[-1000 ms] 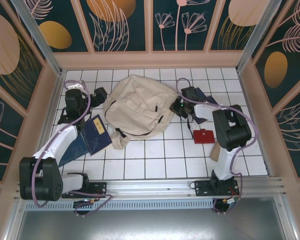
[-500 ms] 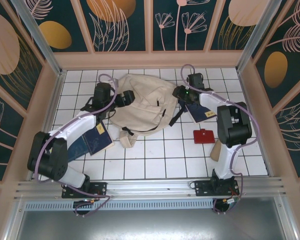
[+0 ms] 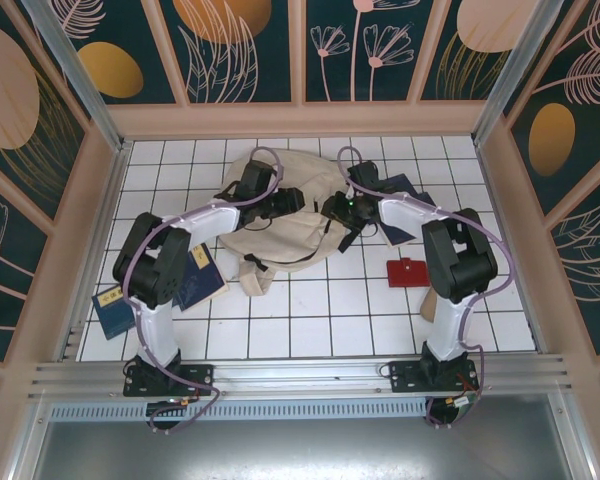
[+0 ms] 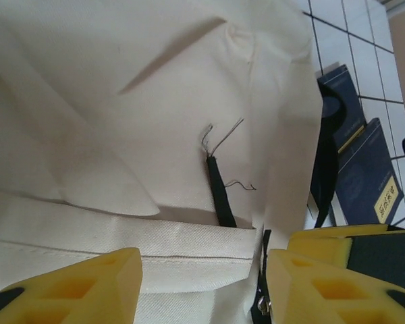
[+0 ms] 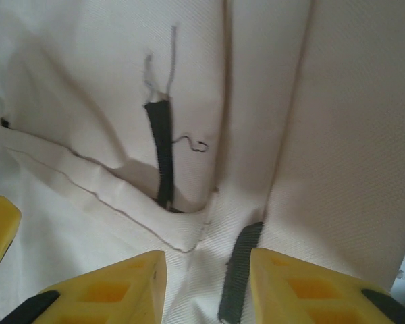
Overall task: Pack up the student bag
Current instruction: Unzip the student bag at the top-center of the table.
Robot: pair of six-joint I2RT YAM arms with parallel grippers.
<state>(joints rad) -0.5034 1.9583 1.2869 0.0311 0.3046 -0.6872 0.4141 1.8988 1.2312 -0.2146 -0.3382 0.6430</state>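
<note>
The student bag [image 3: 270,235] lies slumped on the white tiled table [image 3: 310,310], at the far middle, with both arms reaching in over it from either side. The left gripper [image 3: 288,200] hangs over the bag's upper middle. In the left wrist view its yellow fingers [image 4: 74,290] stand apart, with a flat stitched seam of cream canvas [image 4: 121,101] in the gap, closed on nothing. The right gripper [image 3: 332,208] sits just right of it above the bag's right part. Its jaws are likewise parted over the cloth [image 5: 351,135], a short black strap [image 5: 239,270] lying between them, ungripped. A frayed dark tape [image 5: 163,155] runs out of the pocket mouth. Navy books [image 3: 200,280] rest near and left of the bag, two more lie to its right, and a red flat piece [image 3: 408,272] lies nearer on the right.
</note>
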